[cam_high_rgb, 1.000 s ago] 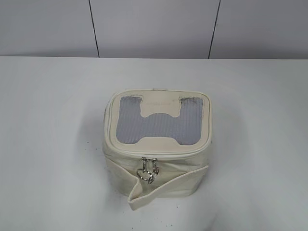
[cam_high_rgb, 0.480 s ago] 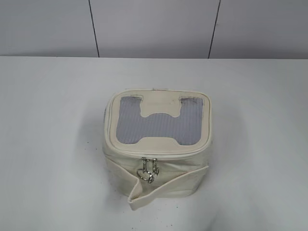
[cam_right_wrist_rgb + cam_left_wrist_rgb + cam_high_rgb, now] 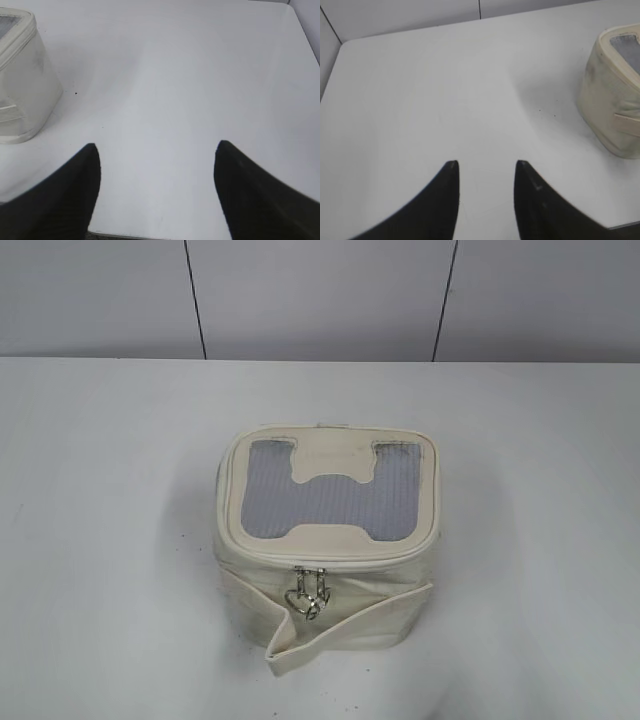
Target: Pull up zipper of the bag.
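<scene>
The cream-white boxy bag (image 3: 330, 540) stands on the white table, its cream top with an H-shaped grey mesh panel facing up. The zipper track runs round the top rim, and its silver pulls with round rings (image 3: 308, 594) hang at the front middle. A loose strap band (image 3: 350, 625) crosses the front. Neither arm shows in the exterior view. My left gripper (image 3: 485, 167) is open and empty over bare table, with the bag (image 3: 612, 95) to its right. My right gripper (image 3: 156, 150) is open wide and empty, with the bag (image 3: 22, 85) to its left.
The white table (image 3: 110, 500) runs back to a grey panelled wall (image 3: 320, 300). Its near edge shows at the bottom of the right wrist view (image 3: 150, 237).
</scene>
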Robot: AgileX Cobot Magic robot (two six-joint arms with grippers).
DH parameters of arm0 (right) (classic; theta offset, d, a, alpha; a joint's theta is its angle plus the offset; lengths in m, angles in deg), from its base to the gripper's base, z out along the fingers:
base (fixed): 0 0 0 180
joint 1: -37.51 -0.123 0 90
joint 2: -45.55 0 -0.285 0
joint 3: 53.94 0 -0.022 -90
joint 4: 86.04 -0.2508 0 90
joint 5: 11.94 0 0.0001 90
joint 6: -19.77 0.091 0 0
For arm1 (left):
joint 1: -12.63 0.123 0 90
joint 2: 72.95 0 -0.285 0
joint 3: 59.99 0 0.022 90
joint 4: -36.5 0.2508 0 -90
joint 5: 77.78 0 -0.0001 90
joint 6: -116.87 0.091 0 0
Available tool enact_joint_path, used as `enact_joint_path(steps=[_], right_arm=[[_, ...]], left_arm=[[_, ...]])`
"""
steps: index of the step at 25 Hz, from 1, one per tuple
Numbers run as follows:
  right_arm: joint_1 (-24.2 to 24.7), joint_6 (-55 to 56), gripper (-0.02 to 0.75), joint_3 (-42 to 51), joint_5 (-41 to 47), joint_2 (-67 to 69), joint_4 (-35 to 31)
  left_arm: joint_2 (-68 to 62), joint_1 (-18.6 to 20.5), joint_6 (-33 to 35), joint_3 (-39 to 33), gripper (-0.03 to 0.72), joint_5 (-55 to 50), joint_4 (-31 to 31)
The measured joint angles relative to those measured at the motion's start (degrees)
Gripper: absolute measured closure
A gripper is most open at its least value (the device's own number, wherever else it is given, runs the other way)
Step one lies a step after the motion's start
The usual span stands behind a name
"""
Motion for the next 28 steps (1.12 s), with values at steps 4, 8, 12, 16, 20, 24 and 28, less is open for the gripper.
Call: enact_joint_path(steps=[4,8,12,16,20,24,28], right_arm=[[0.0,0.0,0.184,0.0,0.0,0.0,-0.1],[0.0,0.0,0.184,0.0,0.0,0.0,-0.1],[0.0,0.0,0.184,0.0,0.0,0.0,-0.1],[0.0,0.0,0.184,0.1,0.0,0.0,-0.1],[0.0,0.0,0.184,0.1,0.0,0.0,-0.1],[0.0,0.0,0.184,0.1,0.0,0.0,-0.1],[0.0,0.0,0.184,0.1,0.0,0.0,-0.1]], left_arm=[[2.4,0.0,0.0,0.0,0.405,-0.1,0.1],[2.4,0.0,0.0,0.0,0.410,-0.1,0.1],[2.4,0.0,0.0,0.0,0.419,-0.1,0.1],[2.4,0.0,0.0,0.0,0.433,-0.1,0.1],[2.4,0.0,0.0,0.0,0.442,-0.1,0.1],[2.4,0.0,0.0,0.0,0.442,-0.1,0.1],[2.4,0.0,0.0,0.0,0.444,-0.1,0.1]])
